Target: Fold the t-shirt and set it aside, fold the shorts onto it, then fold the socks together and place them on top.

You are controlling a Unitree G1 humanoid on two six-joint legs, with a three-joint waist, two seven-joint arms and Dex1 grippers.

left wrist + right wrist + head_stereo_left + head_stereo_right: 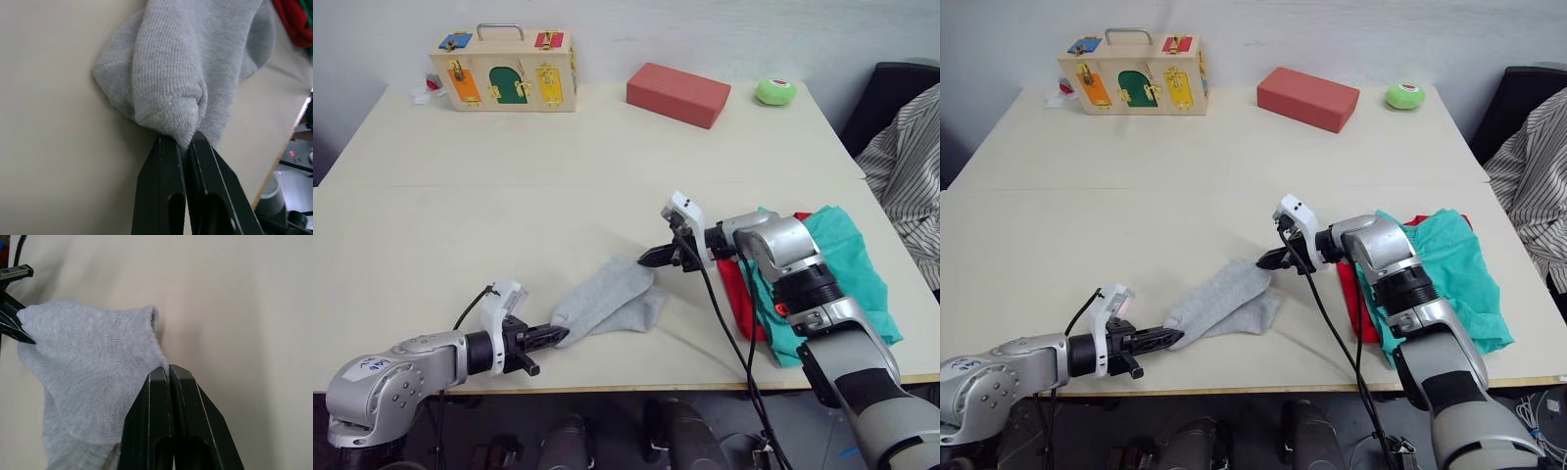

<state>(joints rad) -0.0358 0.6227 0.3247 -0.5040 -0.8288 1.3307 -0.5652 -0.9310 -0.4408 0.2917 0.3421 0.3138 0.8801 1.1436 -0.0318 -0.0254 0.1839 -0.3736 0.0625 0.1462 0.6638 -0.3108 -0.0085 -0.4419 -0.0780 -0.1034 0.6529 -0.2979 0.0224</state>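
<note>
The grey socks (607, 299) lie stretched on the table near its front edge. My left gripper (556, 336) is shut on their near left end, the cloth pinched between its fingers (166, 191). At the far right end my right gripper (651, 258) is shut on the socks' edge (156, 357). The teal shorts (837, 279) lie folded at the right of the table, over the red t-shirt (734, 294), whose edge shows beneath them. My right forearm lies across that pile.
At the table's far side stand a wooden latch box (504, 70), a red block (677, 94) and a green ball (774, 91). A striped cloth (911, 166) hangs on a dark chair at the right.
</note>
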